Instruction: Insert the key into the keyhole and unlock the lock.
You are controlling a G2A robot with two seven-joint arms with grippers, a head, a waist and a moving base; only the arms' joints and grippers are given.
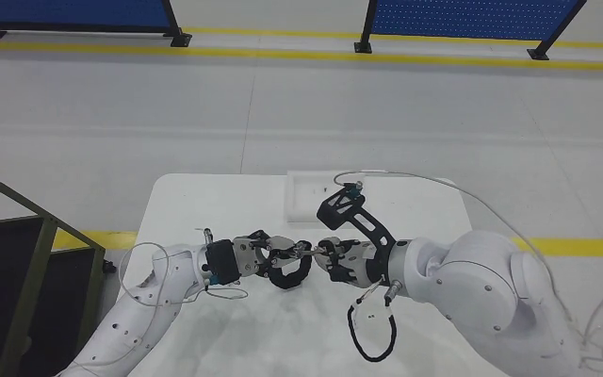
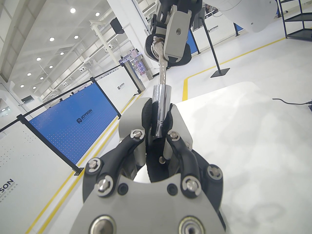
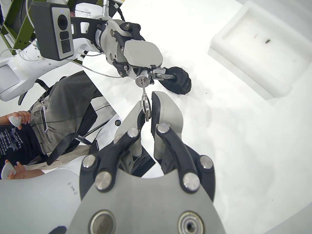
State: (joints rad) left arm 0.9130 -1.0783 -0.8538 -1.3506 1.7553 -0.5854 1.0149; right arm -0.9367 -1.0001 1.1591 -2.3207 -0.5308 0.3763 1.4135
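Left arm: comes in from the near left of the white table (image 1: 188, 207). The left gripper (image 1: 283, 256) is held above the table's middle, jaws clenched on the lock (image 2: 160, 93), a chrome cylinder gripped across its body. The keyhole end projects beyond the fingertips and faces the other arm. A black, cable-like part (image 3: 179, 82) extends from the lock's side.

Centre: the key (image 2: 162, 74) stands in line with the cylinder. Its blade enters the keyhole end; its depth cannot be told. Part of the blade remains exposed between lock and key head. Both items are off the table surface, held between the two grippers.

Right arm: comes in from the right. The right gripper (image 2: 162, 49) pinches the key's flat head between its pads, tip to tip with the left gripper and very close.

Far side, right of centre: a white foam tray (image 1: 306, 193) sits on the table, well apart from both grippers.
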